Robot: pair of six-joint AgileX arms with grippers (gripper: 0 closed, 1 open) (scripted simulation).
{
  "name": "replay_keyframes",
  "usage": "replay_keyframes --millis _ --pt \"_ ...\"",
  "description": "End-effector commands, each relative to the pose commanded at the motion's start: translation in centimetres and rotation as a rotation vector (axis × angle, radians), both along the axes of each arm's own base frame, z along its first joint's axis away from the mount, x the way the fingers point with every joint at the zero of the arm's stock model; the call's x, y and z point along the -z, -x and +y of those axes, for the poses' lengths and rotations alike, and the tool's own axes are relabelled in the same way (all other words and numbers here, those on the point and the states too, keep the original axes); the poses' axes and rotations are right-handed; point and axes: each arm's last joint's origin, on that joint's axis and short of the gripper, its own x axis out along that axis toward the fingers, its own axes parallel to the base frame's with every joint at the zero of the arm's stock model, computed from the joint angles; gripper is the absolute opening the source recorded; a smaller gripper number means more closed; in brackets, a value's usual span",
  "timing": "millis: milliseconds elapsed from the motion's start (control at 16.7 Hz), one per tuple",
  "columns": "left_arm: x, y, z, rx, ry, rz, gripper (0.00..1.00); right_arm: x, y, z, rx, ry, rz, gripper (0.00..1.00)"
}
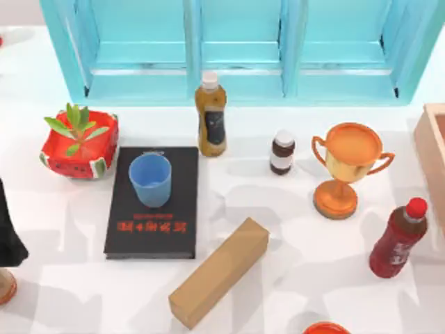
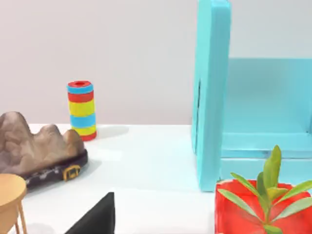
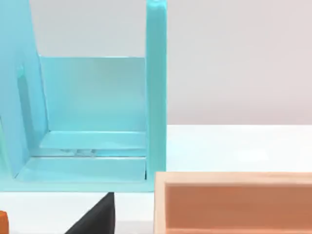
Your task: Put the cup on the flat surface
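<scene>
The light-blue cup [image 1: 150, 179] stands upright on a black book [image 1: 154, 202] with red lettering, left of the table's middle. The white mottled tabletop, the flat surface [image 1: 278, 209], spreads all around the book. My left arm [image 1: 8, 229] is a dark shape parked at the table's left edge, well left of the book and apart from the cup. A dark piece of my left gripper [image 2: 95, 220] juts into the left wrist view. In the right wrist view a dark piece of my right gripper [image 3: 95, 218] sits left of a wooden box.
A red pot with a green plant [image 1: 78, 142] stands left of the book. A yellow bottle [image 1: 211, 115], small brown bottle [image 1: 281, 152], orange trophy [image 1: 345, 167], red bottle [image 1: 398, 238] and tan block [image 1: 219, 271] stand around. Turquoise shelving [image 1: 236, 49] lines the back; a wooden box [image 1: 434, 160] sits right.
</scene>
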Motion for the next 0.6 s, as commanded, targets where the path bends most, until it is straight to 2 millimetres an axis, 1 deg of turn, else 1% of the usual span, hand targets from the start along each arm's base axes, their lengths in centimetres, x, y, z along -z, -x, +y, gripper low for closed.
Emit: replay_keyframes --millis 180,300,480,600 --pt "-0.1 0.0 0.0 0.001 0.002 0.009 1.00 0.0 0.0 0.0 0.000 0.000 0.000 1.00" --pt "-0.9 0.0 -0.1 0.005 0.015 0.057 1.00 0.0 0.0 0.0 0.000 0.000 0.000 1.00" --pt "-2.9 -0.3 -0.3 0.010 0.052 0.205 1.00 0.0 0.0 0.0 0.000 0.000 0.000 1.00" --pt "-4.7 -0.9 -0.5 0.011 0.085 0.341 1.00 0.0 0.0 0.0 0.000 0.000 0.000 1.00"
